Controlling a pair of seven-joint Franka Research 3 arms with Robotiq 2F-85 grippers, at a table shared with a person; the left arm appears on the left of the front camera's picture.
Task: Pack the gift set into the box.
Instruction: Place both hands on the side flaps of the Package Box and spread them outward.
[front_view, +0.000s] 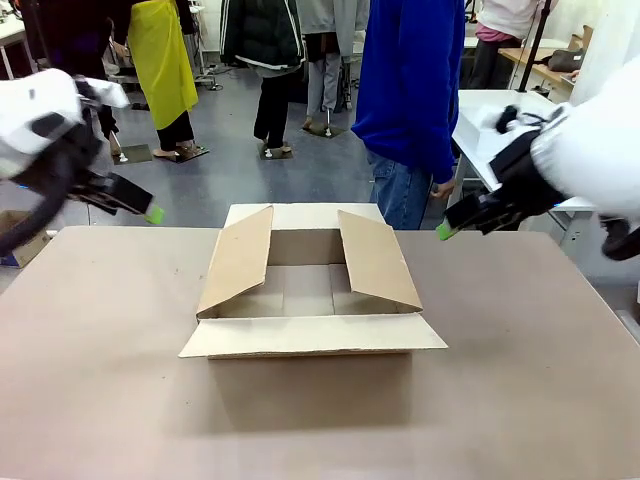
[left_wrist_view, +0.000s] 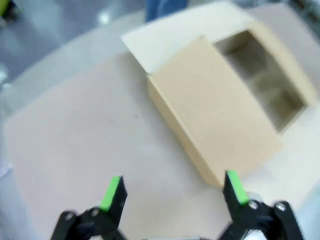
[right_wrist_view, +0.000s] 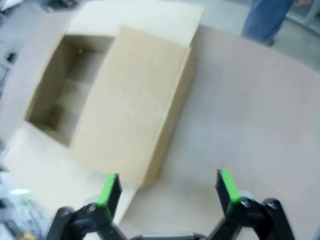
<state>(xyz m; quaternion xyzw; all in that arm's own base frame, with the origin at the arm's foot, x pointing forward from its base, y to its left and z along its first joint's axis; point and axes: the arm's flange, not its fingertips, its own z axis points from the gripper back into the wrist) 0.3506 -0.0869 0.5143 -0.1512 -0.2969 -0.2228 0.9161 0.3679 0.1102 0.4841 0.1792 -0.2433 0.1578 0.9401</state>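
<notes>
Brown cardboard box (front_view: 310, 290) open, front and back flaps spread, side flaps leaning inward, inside bare

Floor: smooth grey-blue floor (front_view: 230, 165) with a dull sheen, running to the back of the room.
Foreground: the near table (front_view: 100, 350) has a matte pinkish-brown top across the lower half of the front view, with a straight far edge.
Right side: a white table (front_view: 478, 120) stands just beyond it, one corner turned toward the middle.
Upper right: a wooden desk (front_view: 535, 62) in light wood, carrying dark things too small to tell.
Upper left: the edge of a white tabletop (front_view: 10, 32).
Light: even and soft, with weak shadows on the near table.
</notes>
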